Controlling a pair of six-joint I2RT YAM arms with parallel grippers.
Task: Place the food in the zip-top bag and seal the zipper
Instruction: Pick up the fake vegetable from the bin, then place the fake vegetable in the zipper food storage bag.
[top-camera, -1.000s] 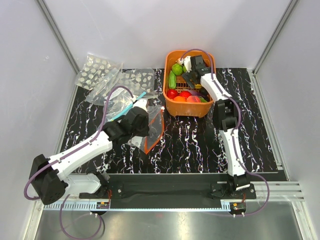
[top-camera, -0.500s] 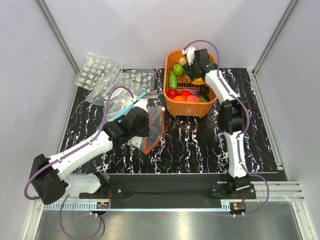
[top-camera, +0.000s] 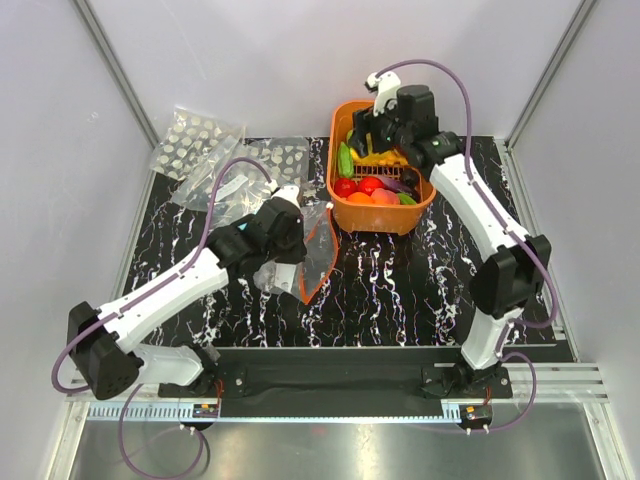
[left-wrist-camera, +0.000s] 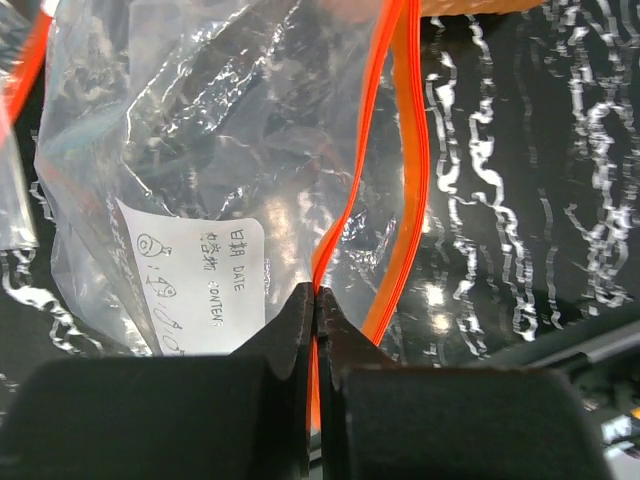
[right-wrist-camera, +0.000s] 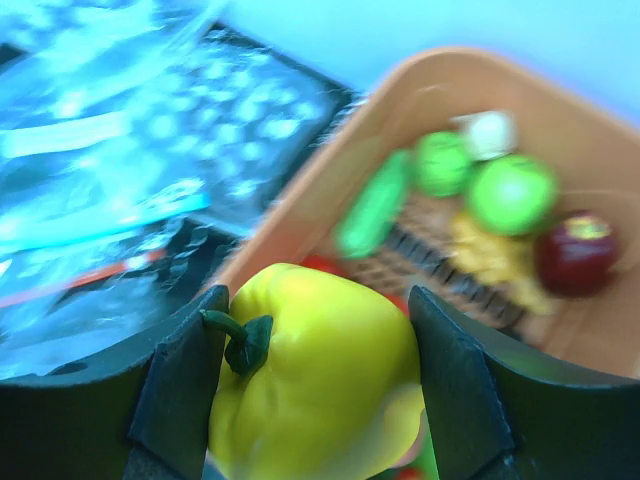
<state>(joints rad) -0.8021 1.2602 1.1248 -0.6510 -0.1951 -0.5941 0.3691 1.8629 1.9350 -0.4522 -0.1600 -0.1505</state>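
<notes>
The clear zip-top bag (top-camera: 318, 243) stands on the black mat, its red-orange zipper (left-wrist-camera: 405, 150) open along the mouth. My left gripper (left-wrist-camera: 316, 298) is shut on one lip of the zipper; in the top view the left gripper (top-camera: 288, 238) is at the bag's left side. My right gripper (right-wrist-camera: 315, 375) is shut on a yellow pepper (right-wrist-camera: 320, 385) and holds it above the orange basket (top-camera: 334, 175). In the top view the right gripper (top-camera: 375, 140) is over the basket's far part. Tomatoes (top-camera: 358, 186), a cucumber (right-wrist-camera: 375, 205) and green apples (right-wrist-camera: 510, 190) lie in the basket.
Bags dotted with white spots (top-camera: 195, 142) and other clear bags lie at the mat's far left, behind the left arm. The basket stands at the mat's far edge. White walls close in the left, right and back sides.
My right gripper has risen out of the basket with the yellow pepper in it and the arm has stretched up. The left gripper has shifted slightly right and up with the bag's lip.
</notes>
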